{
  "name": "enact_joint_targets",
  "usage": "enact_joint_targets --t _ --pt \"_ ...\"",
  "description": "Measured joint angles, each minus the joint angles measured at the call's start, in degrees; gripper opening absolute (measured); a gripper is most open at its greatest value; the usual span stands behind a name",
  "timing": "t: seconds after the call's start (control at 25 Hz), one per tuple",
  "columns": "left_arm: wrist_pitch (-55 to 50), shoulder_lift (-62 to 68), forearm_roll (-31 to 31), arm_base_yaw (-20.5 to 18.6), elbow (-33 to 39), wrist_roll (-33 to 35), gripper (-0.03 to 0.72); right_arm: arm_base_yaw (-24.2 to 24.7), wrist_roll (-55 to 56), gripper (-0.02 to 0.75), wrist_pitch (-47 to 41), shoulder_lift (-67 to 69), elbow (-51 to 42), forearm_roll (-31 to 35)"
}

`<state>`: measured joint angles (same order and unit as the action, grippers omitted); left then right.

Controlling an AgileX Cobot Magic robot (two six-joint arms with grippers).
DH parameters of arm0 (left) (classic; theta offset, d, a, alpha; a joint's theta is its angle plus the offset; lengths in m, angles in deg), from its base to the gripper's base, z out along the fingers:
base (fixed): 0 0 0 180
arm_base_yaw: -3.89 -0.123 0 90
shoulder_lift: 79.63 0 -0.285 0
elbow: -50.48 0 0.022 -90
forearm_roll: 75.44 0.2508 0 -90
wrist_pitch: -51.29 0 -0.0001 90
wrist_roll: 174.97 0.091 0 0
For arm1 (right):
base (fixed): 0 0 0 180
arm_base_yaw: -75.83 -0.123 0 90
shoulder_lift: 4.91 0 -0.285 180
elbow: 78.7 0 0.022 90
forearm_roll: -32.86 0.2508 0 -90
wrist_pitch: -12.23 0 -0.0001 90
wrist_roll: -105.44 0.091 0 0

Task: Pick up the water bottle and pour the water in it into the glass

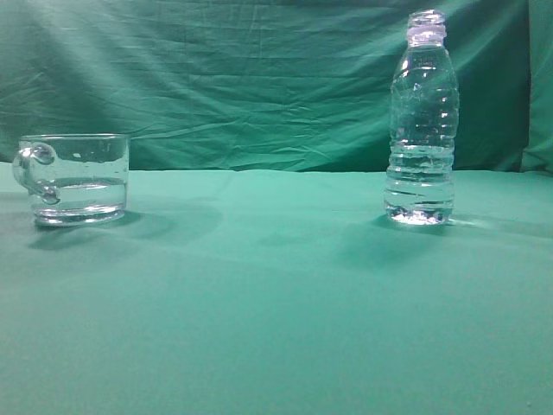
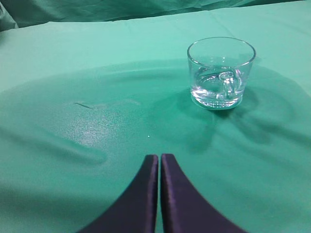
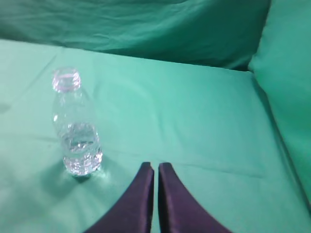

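The water bottle (image 1: 421, 121) stands upright and uncapped on the green cloth at the right; it also shows in the right wrist view (image 3: 75, 124), left of and beyond my right gripper (image 3: 155, 166), which is shut and empty. Water (image 1: 419, 186) fills its lower part. The glass (image 1: 76, 177) is a clear mug with a handle at the far left, holding some water. In the left wrist view the glass (image 2: 221, 73) sits ahead and to the right of my left gripper (image 2: 159, 158), which is shut and empty. Neither gripper shows in the exterior view.
A green cloth covers the table (image 1: 276, 294) and hangs as a backdrop (image 1: 259, 78). A raised cloth-covered wall (image 3: 291, 97) borders the right side in the right wrist view.
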<state>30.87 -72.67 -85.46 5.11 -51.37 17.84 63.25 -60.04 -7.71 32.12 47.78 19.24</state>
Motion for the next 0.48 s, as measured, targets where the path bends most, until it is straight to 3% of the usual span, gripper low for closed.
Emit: enact_joint_targets --t 0.16,0.48 --pt "0.00 0.00 0.00 0.00 0.00 0.00 0.000 0.00 -11.23 0.000 -0.55 -6.19 -3.97 5.69" --pt "0.00 0.00 0.00 0.00 0.00 0.00 0.000 1.19 -12.73 0.000 -1.66 -24.62 -15.83 6.25"
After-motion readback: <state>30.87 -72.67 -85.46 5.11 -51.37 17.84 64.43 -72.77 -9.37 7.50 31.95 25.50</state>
